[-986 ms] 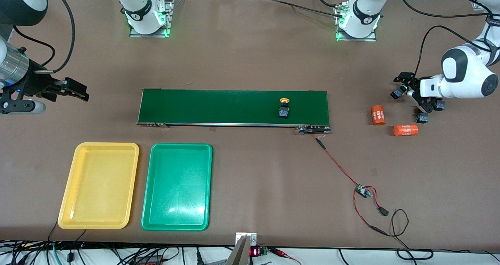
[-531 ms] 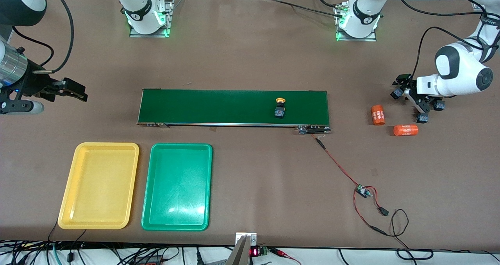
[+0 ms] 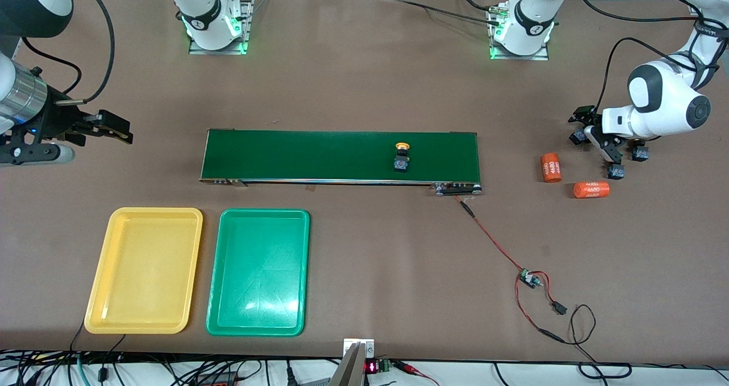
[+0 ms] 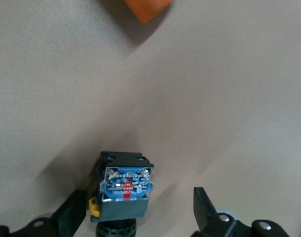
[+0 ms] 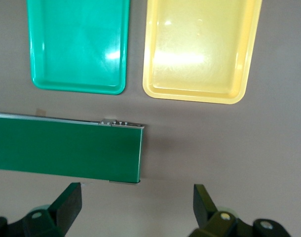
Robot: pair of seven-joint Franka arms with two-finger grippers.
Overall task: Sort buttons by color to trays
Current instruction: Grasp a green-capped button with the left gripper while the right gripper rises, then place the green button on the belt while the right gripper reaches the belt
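Note:
One button (image 3: 402, 158) with a yellow-orange cap rides on the dark-green conveyor belt (image 3: 319, 155). Three more dark-bodied buttons (image 3: 615, 172) lie on the table at the left arm's end, and I cannot tell their cap colours. My left gripper (image 3: 608, 151) is low among them and open. In the left wrist view a button (image 4: 126, 187) lies between its fingers (image 4: 71, 217), close to one, and is not clamped. My right gripper (image 3: 117, 128) is open and empty, over the table past the belt's end. The yellow tray (image 3: 145, 269) and green tray (image 3: 259, 272) are empty.
Two orange "4680" cylinders (image 3: 551, 167) (image 3: 591, 189) lie beside the buttons, and one shows in the left wrist view (image 4: 145, 7). A red-black wire with a small board (image 3: 529, 278) runs from the belt's motor end. The right wrist view shows the belt's end (image 5: 66, 153) and both trays (image 5: 200, 49).
The yellow-capped button has travelled along the belt toward the right arm's end. My left gripper has shifted a little, staying low among the loose buttons. The right gripper has barely moved.

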